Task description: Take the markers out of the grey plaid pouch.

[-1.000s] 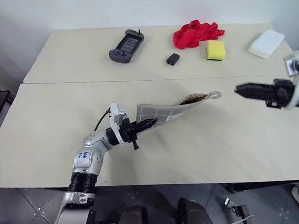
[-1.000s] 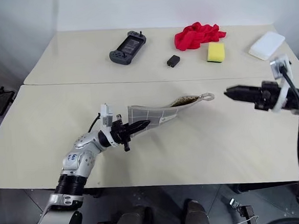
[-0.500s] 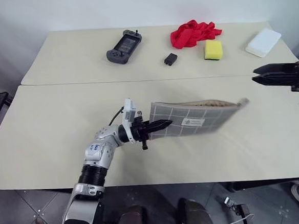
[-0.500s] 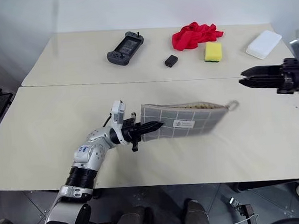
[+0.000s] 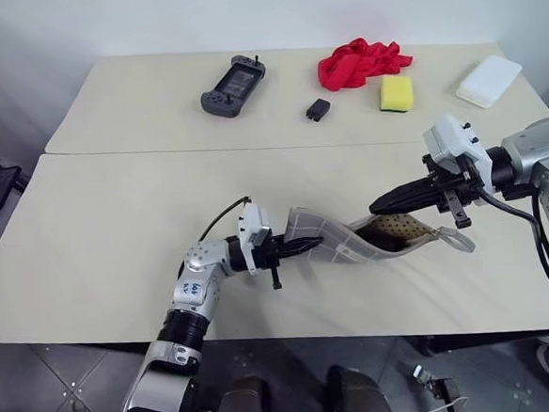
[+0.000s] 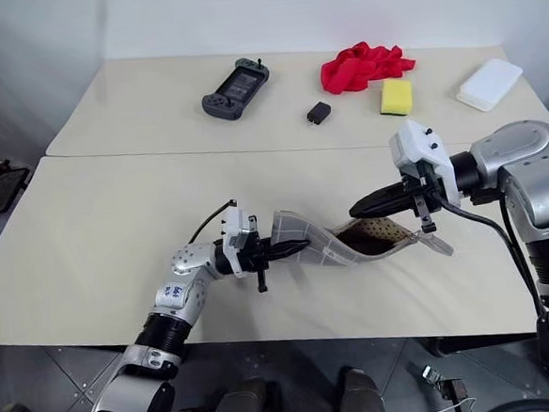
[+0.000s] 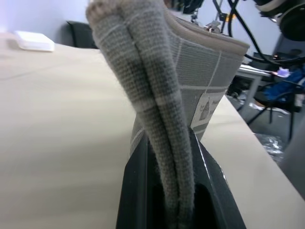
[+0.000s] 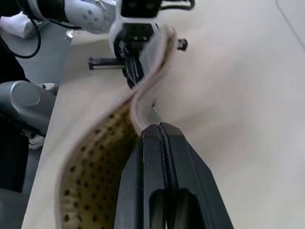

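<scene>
We hold the grey plaid pouch (image 5: pixel 352 243) just above the near worktop (image 5: pixel 98 237), its long axis running left to right between our 2 arms. Our left hand (image 5: pixel 301 247) is clamped tight on the left end, the fabric pinched between its 2 black fingers (image 7: pixel 138 191), as the left wrist view shows plainly. Our right hand (image 5: pixel 387 201) has its fingers pressed together at the far rim of the open mouth; in the right wrist view a thin edge of the rim seems to run in between the fingertips (image 8: pixel 159 131), so we judge it pinched, though we cannot be sure it is more than touching. The mouth gapes upward along the long top edge, showing the tan dotted lining (image 6: pixel 376 238), and the pouch sags in a wave between the 2 grips. We can make out no markers in the opening; they may lie deeper toward the bottom. What the coming move turns on is this: the opening lies at our right hand, so that arm is the nearer one to reach in from above, through the long top edge, or the 2 arms could turn the pouch over to tip the contents out.
</scene>
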### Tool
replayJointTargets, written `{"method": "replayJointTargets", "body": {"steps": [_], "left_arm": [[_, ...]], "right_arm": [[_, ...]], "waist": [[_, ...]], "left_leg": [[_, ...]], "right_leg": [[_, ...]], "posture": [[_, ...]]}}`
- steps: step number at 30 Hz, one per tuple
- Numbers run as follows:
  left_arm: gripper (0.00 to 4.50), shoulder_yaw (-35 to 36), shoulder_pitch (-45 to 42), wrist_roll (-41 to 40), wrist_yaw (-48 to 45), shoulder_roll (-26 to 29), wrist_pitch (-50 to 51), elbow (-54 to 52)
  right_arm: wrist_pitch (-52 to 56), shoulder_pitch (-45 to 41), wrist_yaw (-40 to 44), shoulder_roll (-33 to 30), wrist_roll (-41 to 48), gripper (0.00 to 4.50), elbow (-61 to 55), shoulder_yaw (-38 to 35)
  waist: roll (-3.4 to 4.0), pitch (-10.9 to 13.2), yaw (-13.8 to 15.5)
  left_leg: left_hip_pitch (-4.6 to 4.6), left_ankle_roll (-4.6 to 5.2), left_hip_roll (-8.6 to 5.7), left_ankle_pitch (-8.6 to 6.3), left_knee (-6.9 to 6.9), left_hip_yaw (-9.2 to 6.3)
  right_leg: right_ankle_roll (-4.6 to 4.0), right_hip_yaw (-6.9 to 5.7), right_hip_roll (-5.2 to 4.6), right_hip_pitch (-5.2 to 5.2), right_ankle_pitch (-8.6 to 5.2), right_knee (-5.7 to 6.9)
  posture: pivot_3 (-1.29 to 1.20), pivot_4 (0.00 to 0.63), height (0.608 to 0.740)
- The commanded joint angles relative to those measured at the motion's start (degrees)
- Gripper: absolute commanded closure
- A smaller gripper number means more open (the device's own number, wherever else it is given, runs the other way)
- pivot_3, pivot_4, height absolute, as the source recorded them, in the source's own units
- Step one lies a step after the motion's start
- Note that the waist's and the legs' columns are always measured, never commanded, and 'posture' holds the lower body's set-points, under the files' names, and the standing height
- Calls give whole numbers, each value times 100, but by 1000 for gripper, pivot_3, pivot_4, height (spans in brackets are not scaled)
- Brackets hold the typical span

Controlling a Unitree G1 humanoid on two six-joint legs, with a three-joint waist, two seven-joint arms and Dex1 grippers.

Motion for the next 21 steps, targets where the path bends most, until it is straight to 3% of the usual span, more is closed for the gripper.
{"method": "replayJointTargets", "body": {"steps": [1,7,21], "left_arm": [[4500,82,153,171,322,-67,-266,21],[4500,342,56,296,964,-262,-931,220],[4500,88,93,427,726,-269,-1185,242]], "right_arm": [[-578,-233,-145,306,183,4465,22,-495],[-131,-388,141,74,327,4465,-231,-456],[-130,-495,-459,160,-584,4465,534,25]], "waist": [[0,0,-8],[-1,0,14],[-1,0,-3]], "left_leg": [[0,0,1,0,1,-1],[-2,1,0,0,11,-9],[-3,3,-1,-1,18,-10]], "right_leg": [[0,0,0,0,0,0],[-1,-4,0,3,0,5],[0,-7,-2,7,1,6]], "posture": [[0,150,740],[0,150,740],[0,150,740]]}}
